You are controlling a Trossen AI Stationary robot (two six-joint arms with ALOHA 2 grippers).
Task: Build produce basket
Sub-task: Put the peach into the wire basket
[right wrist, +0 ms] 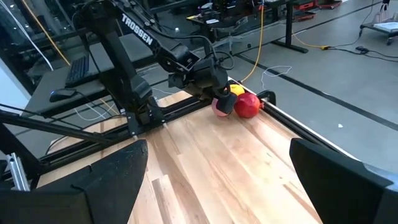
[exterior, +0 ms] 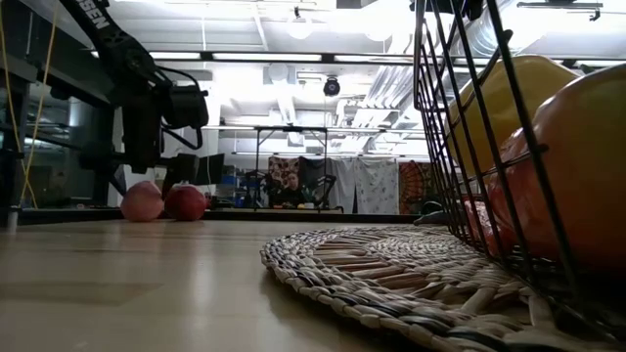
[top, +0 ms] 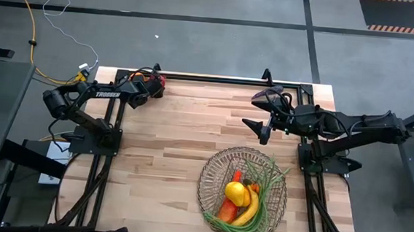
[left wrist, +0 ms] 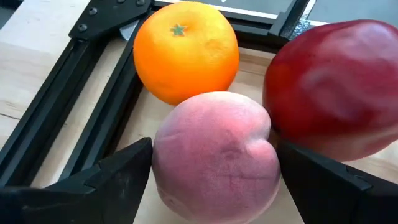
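Left gripper [left wrist: 211, 171] fingers [left wrist: 118, 177] wide around the pink peach [left wrist: 214, 155] — right gripper [right wrist: 217, 180] fingers wide, empty.

At the table's [top: 162, 135] far left corner, the left gripper [left wrist: 211, 180] straddles a peach [left wrist: 216, 158], its fingers apart on either side, with an orange [left wrist: 185, 50] behind it and an apple [left wrist: 336, 87] touching beside. The right gripper [top: 260, 112], fingers apart, hangs over the far right side. Near the front right, the basket [top: 218, 168] holds a banana [top: 248, 211], pear [top: 237, 193] and green beans [top: 265, 175].
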